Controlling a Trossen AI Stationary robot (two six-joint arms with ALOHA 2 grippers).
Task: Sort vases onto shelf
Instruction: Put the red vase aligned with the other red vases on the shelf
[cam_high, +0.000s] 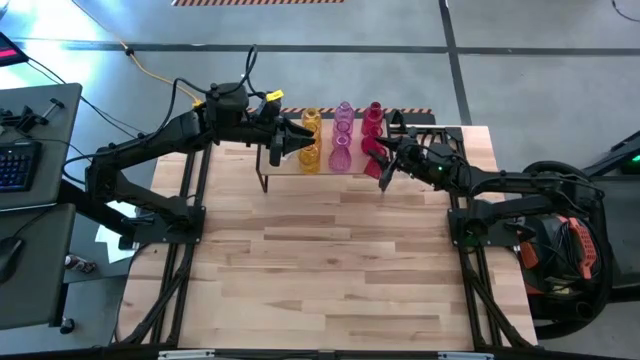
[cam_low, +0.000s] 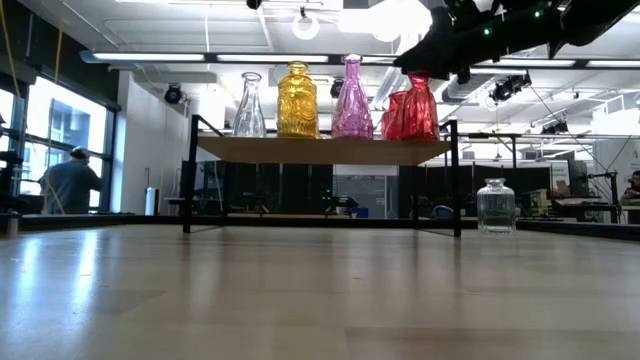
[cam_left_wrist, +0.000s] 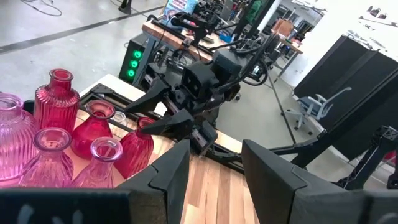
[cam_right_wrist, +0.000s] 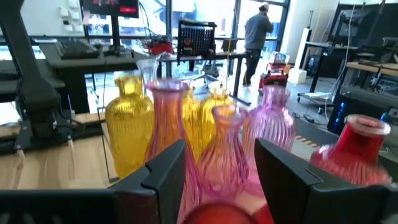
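- The shelf (cam_high: 300, 172) is standing at the far edge of the surface (cam_high: 320, 270), between the two arms.
- Vases are sitting on it in colour groups: amber vases (cam_high: 310, 140) toward the left arm, pink vases (cam_high: 342, 135) in the middle, red vases (cam_high: 372, 122) toward the right arm.
- In the low view, a clear vase (cam_low: 249, 105), an amber one (cam_low: 297, 101), a pink one (cam_low: 352, 99) and a red one (cam_low: 412, 108) are lining the shelf's front edge.
- One clear jar (cam_low: 495, 206) is standing on the surface, beside the shelf leg on the right arm's side.
- The left tool (cam_high: 283, 140) is hovering at the shelf's amber end, released, its fingers (cam_left_wrist: 163, 177) spread with nothing between them.
- The right tool (cam_high: 388, 168) is hanging over the red end of the shelf, just above the front red vase; its fingers (cam_right_wrist: 163, 171) are standing apart, released, with pink vases showing beyond the gap.
- A person (cam_right_wrist: 255, 34) is standing in the room behind the surface.
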